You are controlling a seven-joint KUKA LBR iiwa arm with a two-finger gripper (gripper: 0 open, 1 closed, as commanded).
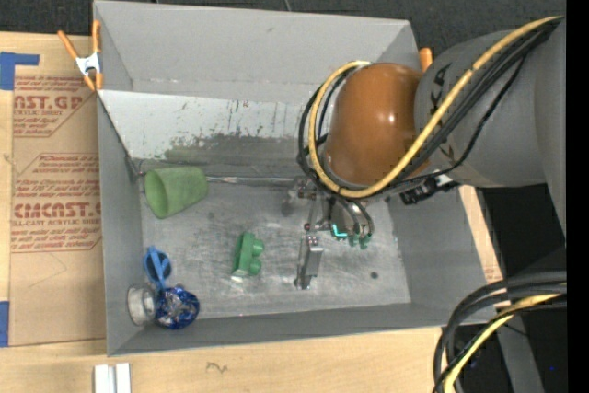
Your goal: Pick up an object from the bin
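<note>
You have the gripper (304,279) set low over the floor of the grey metal bin (258,51), right of centre, with its tip at or just above the scuffed metal; contact cannot be confirmed. You cannot tell how far it stands open, because the orange wrist cover (373,129) and its looped cables (317,120) overhang the tool from this angle. Nothing is seen in its grasp. The nearest candidate is a small green plastic piece (248,255), lying flat just left of the gripper and apart from it, on open floor with no neighbour touching it. On that evidence it looks the easiest pick, with a clear approach from above and no wall in the way. A pale green cup (175,190) lies on its side at the back left, at the foot of the sloped wall, likely where a round body comes to rest. A blue clump (175,304) and a clear round item (140,304) sit crowded in the front left corner, close against each other; the corner walls would probably hamper a grasp there. A teal glint (353,235) shows beneath the wrist, and you cannot tell whether it belongs to the robot or to the bin. Finding: no object secured, lift not yet made.
</note>
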